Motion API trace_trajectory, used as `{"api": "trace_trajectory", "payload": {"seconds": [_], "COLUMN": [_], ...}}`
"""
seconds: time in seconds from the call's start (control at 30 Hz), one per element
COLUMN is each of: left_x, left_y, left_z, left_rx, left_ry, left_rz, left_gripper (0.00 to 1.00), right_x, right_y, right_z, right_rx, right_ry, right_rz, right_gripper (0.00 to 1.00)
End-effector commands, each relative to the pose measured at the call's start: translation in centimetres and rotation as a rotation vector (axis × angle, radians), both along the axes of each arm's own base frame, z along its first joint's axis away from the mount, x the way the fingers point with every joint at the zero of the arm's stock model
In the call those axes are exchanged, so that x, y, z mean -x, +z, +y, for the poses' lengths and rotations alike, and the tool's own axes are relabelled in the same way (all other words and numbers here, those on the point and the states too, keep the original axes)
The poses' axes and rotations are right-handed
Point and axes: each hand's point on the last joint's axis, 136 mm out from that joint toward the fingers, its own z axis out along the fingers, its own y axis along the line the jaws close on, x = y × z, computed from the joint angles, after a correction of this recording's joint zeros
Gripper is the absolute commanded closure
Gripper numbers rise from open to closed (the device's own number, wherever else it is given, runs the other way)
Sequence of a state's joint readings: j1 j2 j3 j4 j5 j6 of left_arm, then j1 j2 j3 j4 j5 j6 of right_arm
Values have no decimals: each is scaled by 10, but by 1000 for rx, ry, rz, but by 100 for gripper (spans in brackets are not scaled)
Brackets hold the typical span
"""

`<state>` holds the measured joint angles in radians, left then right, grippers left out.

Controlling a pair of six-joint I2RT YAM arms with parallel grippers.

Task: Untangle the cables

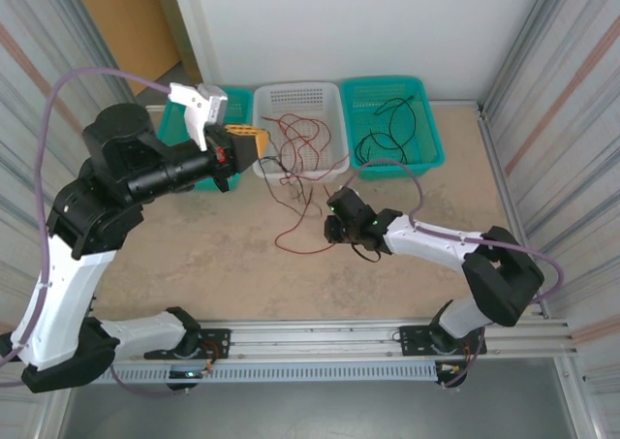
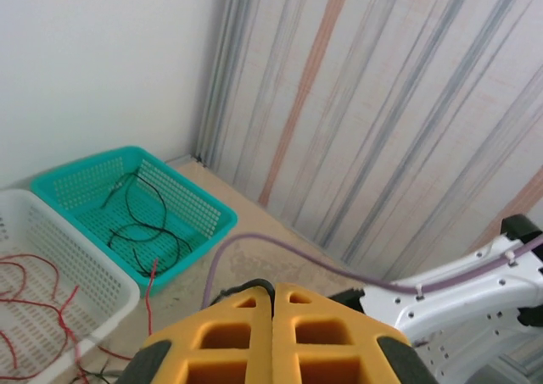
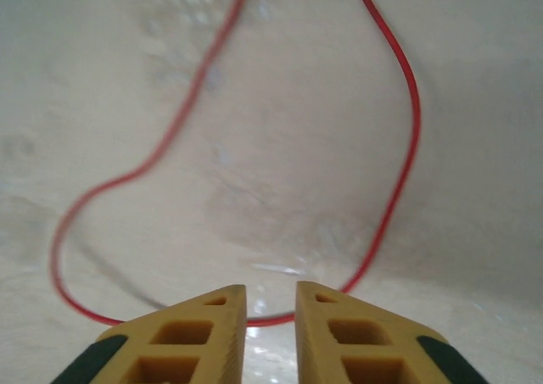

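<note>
A red cable (image 1: 302, 246) lies in a loop on the table, and thin dark strands (image 1: 295, 189) run from it up toward the white basket. My right gripper (image 1: 331, 228) is low at the loop's right end. In the right wrist view its jaws (image 3: 271, 289) stand a narrow gap apart, and the red cable (image 3: 407, 147) crosses just beyond the fingertips, not pinched. My left gripper (image 1: 260, 143) is raised in front of the baskets. Its yellow fingers (image 2: 273, 286) are pressed together, with a black cable (image 2: 253, 283) curving into the seam at the tips.
Three baskets line the back edge. The white one (image 1: 334, 105) holds red cables (image 1: 295, 139). The teal one to its right (image 1: 436, 143) holds black cables (image 1: 392, 119). Another teal one (image 1: 174, 119) sits behind my left arm. Corrugated walls close both sides.
</note>
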<state>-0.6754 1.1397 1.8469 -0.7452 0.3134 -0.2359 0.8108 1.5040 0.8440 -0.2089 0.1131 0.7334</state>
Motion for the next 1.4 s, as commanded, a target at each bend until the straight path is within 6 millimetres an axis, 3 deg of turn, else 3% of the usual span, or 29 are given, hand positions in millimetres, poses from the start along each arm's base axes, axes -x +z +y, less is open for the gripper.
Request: {"api": "trace_trajectory", "payload": {"seconds": [0.0,0.1,0.2,0.3,0.47,0.6,0.73,0.93,1.07,1.23,1.37], "left_x": [4,5,5,4,3,11,17,20,17,14,13], "left_y": [17,16,10,1,-8,-8,-9,-11,-13,-14,-12], "left_z": [22,31,25,13,1,-7,-10,-18,-26,-34,-37], "left_rx": [14,-4,-2,-8,7,25,32,53,60,75,85], "left_ry": [82,119,92,38,-15,-78,-119,-167,-193,-211,-219], "left_rz": [-55,-68,-51,-22,6,14,18,35,44,55,56], "left_gripper": [100,100,100,100,100,100,100,100,100,100,100], "right_x": [4,10,19,32,52,62,51,36,35,27,29], "right_y": [-9,-6,19,65,156,201,229,251,252,247,219], "right_z": [-8,-14,-9,6,30,50,46,26,23,13,22], "right_rx": [-18,-17,-37,-78,-236,-356,-353,-428,-414,-380,-344], "right_ry": [-46,-49,-2,81,198,291,287,262,263,207,238], "right_rz": [18,18,-48,-151,-320,-365,-410,-417,-420,-434,-368], "right_gripper": [85,88,87,80,57,46,32,28,32,39,46]}}
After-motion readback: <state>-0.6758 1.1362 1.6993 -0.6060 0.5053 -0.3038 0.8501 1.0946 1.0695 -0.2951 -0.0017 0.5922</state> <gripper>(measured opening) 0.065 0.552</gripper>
